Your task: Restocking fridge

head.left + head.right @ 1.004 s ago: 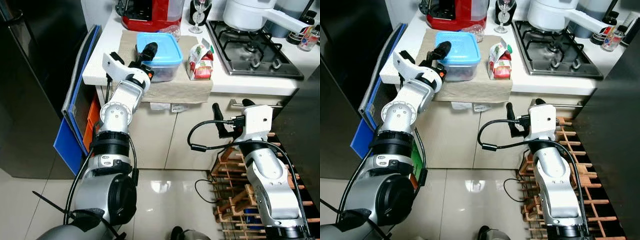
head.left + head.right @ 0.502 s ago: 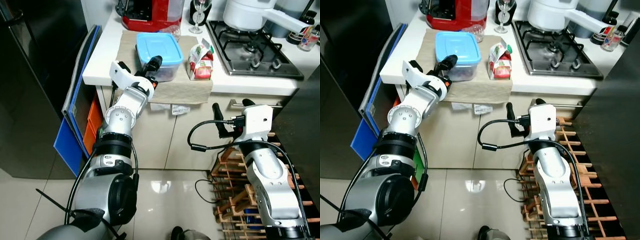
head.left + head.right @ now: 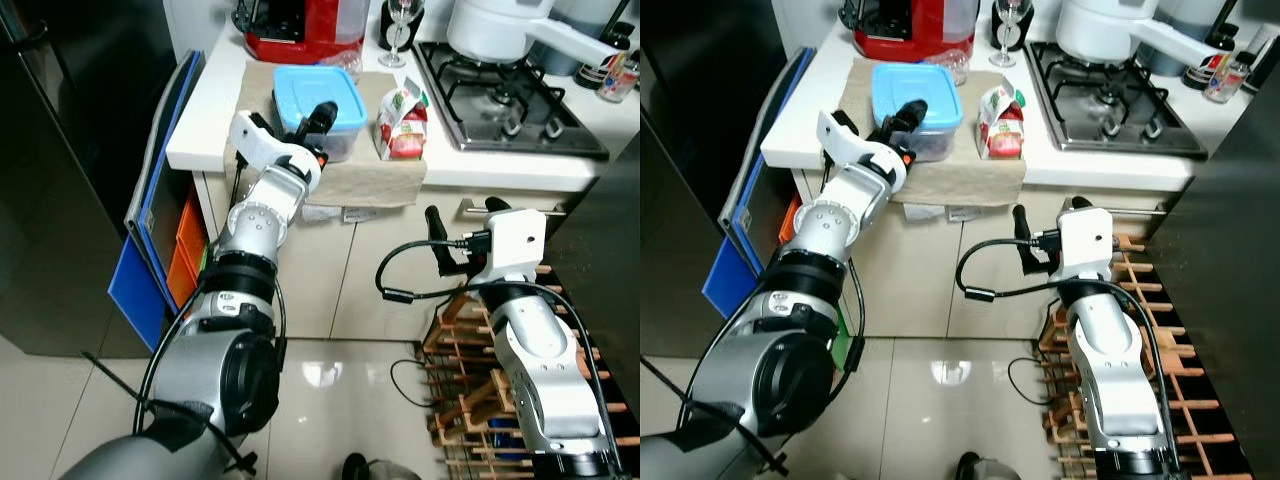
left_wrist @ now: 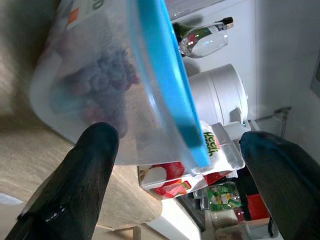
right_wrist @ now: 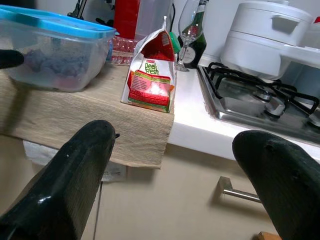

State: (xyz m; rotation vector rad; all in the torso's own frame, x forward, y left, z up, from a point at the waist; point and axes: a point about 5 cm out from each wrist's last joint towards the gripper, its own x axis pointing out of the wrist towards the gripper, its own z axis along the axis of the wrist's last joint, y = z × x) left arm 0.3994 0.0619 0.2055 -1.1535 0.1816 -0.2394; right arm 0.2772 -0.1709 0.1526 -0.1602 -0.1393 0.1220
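Observation:
A clear food container with a blue lid (image 3: 325,92) sits on a beige cloth (image 3: 372,178) on the white counter. My left gripper (image 3: 318,117) is at the container's near side, open, its two black fingers (image 4: 95,150) spread either side of the tub (image 4: 100,85) without closing on it. A red and white juice carton (image 3: 403,122) stands upright just right of the container. Below the counter edge my right gripper (image 3: 463,212) is held open in front of the cabinet, pointing towards the carton (image 5: 151,70), with nothing in it.
A black fridge (image 3: 60,150) stands at the left, with blue boards (image 3: 150,200) leaning between it and the counter. A red appliance (image 3: 300,25) and a wine glass (image 3: 400,20) are behind the cloth. A gas hob (image 3: 510,95) with a white pot (image 3: 500,25) lies to the right. A wooden rack (image 3: 465,400) stands by my right arm.
My left gripper has slid from the container's left side round to its near side and moved to the right. The right arm has stayed still.

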